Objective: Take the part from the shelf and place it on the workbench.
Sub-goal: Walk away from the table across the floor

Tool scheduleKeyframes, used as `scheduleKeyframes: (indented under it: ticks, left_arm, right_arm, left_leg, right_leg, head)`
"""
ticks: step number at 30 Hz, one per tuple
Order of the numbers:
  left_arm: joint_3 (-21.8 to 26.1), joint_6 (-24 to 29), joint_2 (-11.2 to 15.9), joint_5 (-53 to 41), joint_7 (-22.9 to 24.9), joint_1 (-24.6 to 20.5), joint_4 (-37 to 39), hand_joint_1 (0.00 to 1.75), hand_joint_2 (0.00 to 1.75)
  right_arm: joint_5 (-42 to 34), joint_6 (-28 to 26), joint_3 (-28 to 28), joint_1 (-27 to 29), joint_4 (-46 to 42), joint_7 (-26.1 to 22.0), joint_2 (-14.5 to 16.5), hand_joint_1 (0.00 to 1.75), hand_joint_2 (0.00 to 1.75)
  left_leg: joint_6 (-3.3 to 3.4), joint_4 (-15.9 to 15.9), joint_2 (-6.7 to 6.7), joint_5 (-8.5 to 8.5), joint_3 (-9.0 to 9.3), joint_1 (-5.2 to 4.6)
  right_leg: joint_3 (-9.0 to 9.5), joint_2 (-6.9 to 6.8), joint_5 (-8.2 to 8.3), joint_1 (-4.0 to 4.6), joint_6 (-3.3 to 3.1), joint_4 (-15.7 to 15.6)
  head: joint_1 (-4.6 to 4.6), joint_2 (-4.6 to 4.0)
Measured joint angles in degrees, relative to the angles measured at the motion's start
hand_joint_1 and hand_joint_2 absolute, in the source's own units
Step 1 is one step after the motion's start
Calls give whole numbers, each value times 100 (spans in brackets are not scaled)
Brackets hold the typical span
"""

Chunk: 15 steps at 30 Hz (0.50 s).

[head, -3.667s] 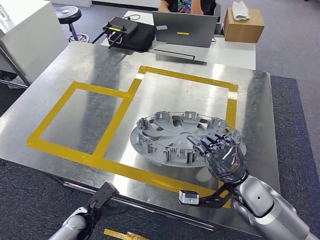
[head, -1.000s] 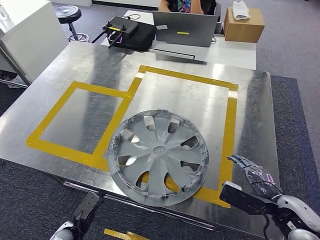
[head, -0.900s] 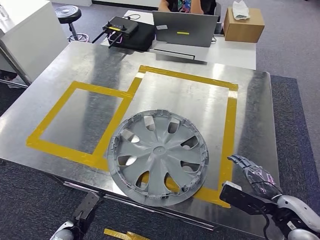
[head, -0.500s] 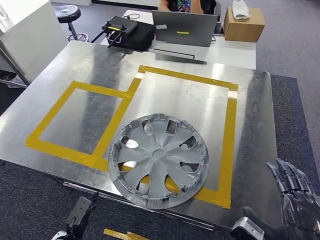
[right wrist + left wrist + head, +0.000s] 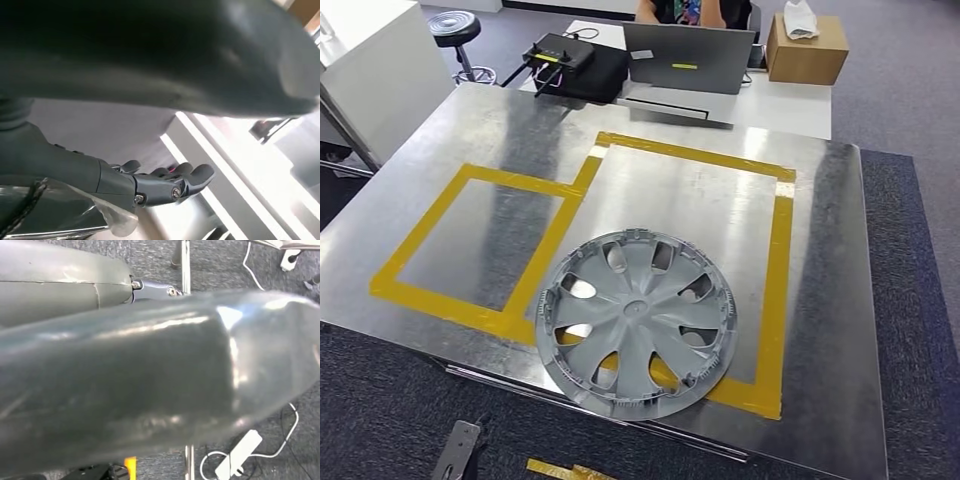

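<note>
From the head view I see the grey plastic wheel cover lying flat, inner side up, on the brushed-metal desk; its near rim sits over the yellow tape outline at the front edge of the larger taped square, nothing touching it. Spokes fan out from a small centre cap, with oval cut-outs between them showing tape and metal underneath, and small clips around the rim.

The right wrist view gives me the right hand: dark fingers stretched out, slightly curved, holding nothing, in the air beside pale bright surfaces. A clear plastic wrap covers part of the wrist.

The left wrist view is mostly a blurred grey rounded shape up close; I can't tell how the left hand's fingers lie. Behind it there's grey carpet, a metal leg and a white power strip with its cable.

Back of the desk, head view: an open grey laptop, a black router with antennas, a brown cardboard box with a white crumpled item on top. A person sits behind the laptop.
</note>
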Motion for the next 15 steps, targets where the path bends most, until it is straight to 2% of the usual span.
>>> scheduleKeyframes:
  ticks: [3, 5, 7, 8, 9, 11, 12, 13, 14, 15]
  left_arm:
    - [229, -27, -94, -104, 37, 72, -169, 0, 0]
    - [360, -36, -154, -180, 64, 82, -246, 0, 0]
    - [504, -38, -247, -296, 103, 80, -303, 0, 0]
    - [578, -38, -292, -362, 119, 76, -321, 0, 0]
    - [649, -36, -335, -427, 136, 72, -333, 0, 0]
    - [804, -29, -403, -553, 189, 65, -341, 0, 0]
    - [879, -24, -437, -607, 221, 64, -342, 0, 0]
    - [950, -20, -466, -650, 252, 64, -343, 0, 0]
    - [1007, -15, -493, -678, 270, 62, -343, 0, 0]
    - [1051, -9, -514, -700, 278, 56, -343, 0, 0]
  right_arm:
    - [-333, -62, -738, 103, 22, -199, 849, 0, 0]
    - [-370, -198, -1027, 135, 73, 170, 1234, 0, 0]
    - [-402, -479, -1229, 159, 252, 902, 1508, 0, 0]
    - [-453, -603, -1297, 163, 403, 1309, 1610, 0, 0]
    - [-564, -684, -1348, 146, 587, 1687, 1690, 0, 0]
    - [-1039, -726, -1470, 78, 1079, 2184, 1816, 0, 0]
    - [-1369, -728, -1535, 47, 1367, 2293, 1865, 0, 0]
    - [-1687, -728, -1587, 29, 1668, 2331, 1907, 0, 0]
    - [-1941, -728, -1613, 22, 1931, 2342, 1940, 0, 0]
    - [-2139, -728, -1622, 17, 2169, 2345, 1967, 0, 0]
  left_leg:
    - [17, 11, 0, -10, 13, -12]
    - [47, 20, 1, 13, 27, -18]
    - [93, -31, 25, 82, 45, 16]
    - [115, -62, 41, 112, 44, 36]
    - [132, -87, 63, 141, 33, 54]
    - [145, -89, 109, 176, -15, 55]
    - [142, -86, 135, 194, -46, 54]
    - [133, -82, 162, 212, -76, 55]
    - [120, -74, 187, 230, -107, 60]
    - [101, -62, 216, 246, -137, 68]
  right_leg:
    - [19, 2, -2, -10, 15, -1]
    - [36, 2, 21, -15, 41, -6]
    - [26, -11, -40, -11, 75, 41]
    - [-22, -33, -180, -8, 89, 162]
    - [-107, -59, -393, -10, 105, 399]
    - [-330, -103, -870, -23, 136, 1098]
    - [-390, -113, -1010, -31, 151, 1379]
    - [-361, -119, -1041, -38, 163, 1481]
    - [-221, -133, -969, -46, 175, 1363]
    - [29, -172, -824, -58, 189, 1030]
  head:
    - [0, 0]
    - [0, 0]
    - [6, 0]
    - [16, 0]
    - [27, 0]
    - [39, 0]
    - [38, 0]
    - [38, 0]
    - [37, 0]
    - [37, 0]
